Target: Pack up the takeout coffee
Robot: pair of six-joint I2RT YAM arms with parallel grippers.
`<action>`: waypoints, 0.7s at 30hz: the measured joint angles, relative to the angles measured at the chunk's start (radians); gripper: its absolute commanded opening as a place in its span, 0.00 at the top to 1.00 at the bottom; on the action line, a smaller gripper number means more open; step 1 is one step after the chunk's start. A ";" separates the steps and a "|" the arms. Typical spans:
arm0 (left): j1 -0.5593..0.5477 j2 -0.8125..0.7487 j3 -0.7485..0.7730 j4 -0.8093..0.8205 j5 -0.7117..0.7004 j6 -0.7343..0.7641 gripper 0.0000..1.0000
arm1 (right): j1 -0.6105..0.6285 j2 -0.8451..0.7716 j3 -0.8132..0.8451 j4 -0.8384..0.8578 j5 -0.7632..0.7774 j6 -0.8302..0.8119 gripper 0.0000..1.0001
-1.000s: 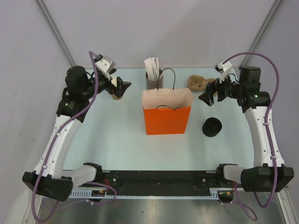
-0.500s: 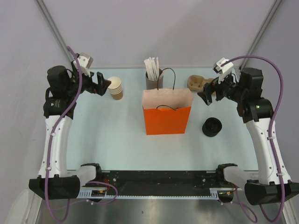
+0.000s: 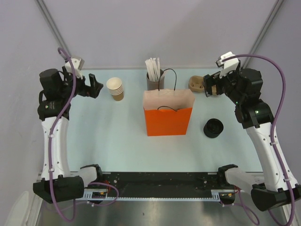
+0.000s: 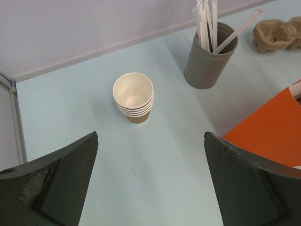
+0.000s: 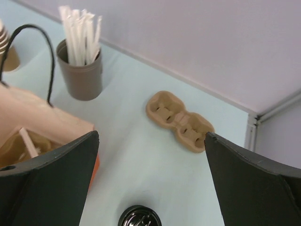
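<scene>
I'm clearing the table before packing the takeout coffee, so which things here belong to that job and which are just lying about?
For the job: orange paper bag; tan shape inside it, possibly the coffee cup, too hidden to tell.
Also for the job: stack of nested cups; grey cup of white sticks; cardboard cup carrier; black lid; none of these is just lying about.

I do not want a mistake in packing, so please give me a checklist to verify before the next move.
1. Left hand open and empty: ok.
2. Right hand open and empty: ok.
3. Orange bag upright, mouth open: ok.
4. Single coffee cup located: cannot tell; only a stack of cups shows plainly.
5. Bag contents: cannot tell; a white stick shows inside.
</scene>
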 measured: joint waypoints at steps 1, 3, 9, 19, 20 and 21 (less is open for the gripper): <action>0.005 -0.001 0.000 -0.003 0.000 0.000 0.01 | 0.004 0.000 0.000 0.013 0.027 0.005 0.00; 0.013 -0.008 -0.004 -0.001 -0.008 0.000 0.01 | 0.010 0.000 0.000 0.041 0.089 0.021 0.00; 0.018 -0.091 -0.072 0.039 -0.055 0.003 0.01 | 0.014 0.000 0.000 0.103 0.215 0.056 0.00; 0.023 -0.127 -0.084 0.051 -0.138 0.000 0.01 | 0.013 0.000 0.000 0.143 0.341 0.093 0.00; 0.023 -0.127 -0.083 0.050 -0.147 -0.003 0.01 | 0.013 0.000 0.000 0.143 0.344 0.096 0.00; 0.024 -0.127 -0.079 0.047 -0.159 -0.005 0.01 | 0.013 0.000 0.000 0.144 0.347 0.097 0.00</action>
